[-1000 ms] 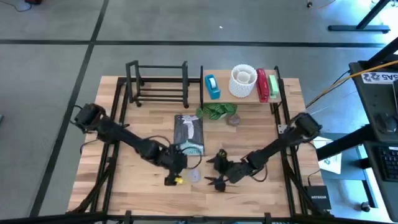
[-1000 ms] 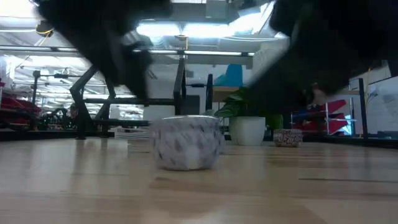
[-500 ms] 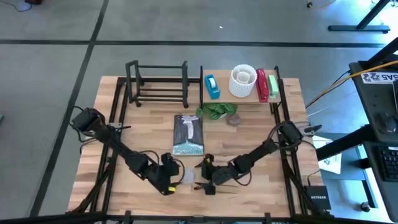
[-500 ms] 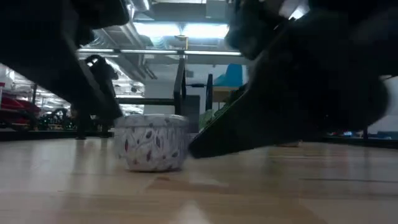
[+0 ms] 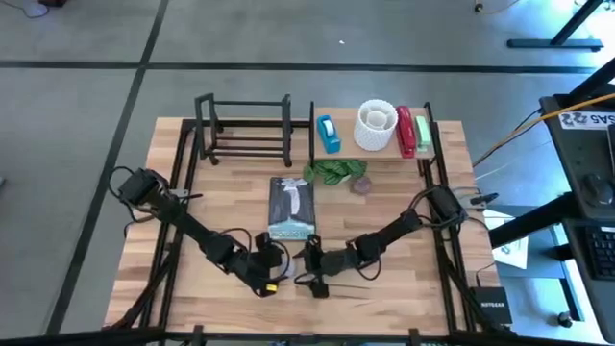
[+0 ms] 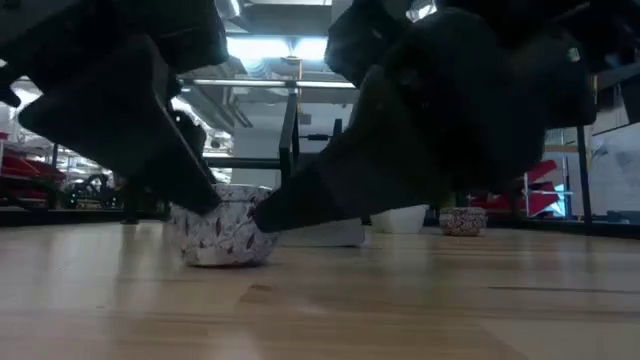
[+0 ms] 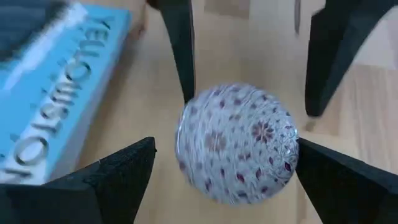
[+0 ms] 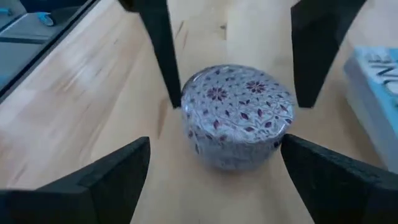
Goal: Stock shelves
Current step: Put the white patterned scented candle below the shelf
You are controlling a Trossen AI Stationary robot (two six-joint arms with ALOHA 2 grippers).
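**Two grippers close in on one tin**

At the near edge of the worktop [image 5: 192, 211] a small round patterned tin [image 8: 237, 112] stands upright on the wood, lid up. Being round, it has no long axis to speak of and faces no particular way; its axis is vertical. Both arms meet over it. The left gripper [image 7: 217, 177] has its jaws spread wide to either side of the tin without touching it, and the right gripper [image 8: 214, 171] does the same from the opposite side, jaws equally wide. In the low view both dark grippers hang right at the tin, one on each side.

The step in hand looks like the pick-up, not yet made. The next move calls for both grippers to close on the tin's sides together.

Just beyond lies a blue book [image 5: 291, 208], flat, its long axis running away toward the shelves. Farther back stand the empty black rack [image 5: 245, 128] and the wood shelf [image 5: 341, 149], which already carries several things.
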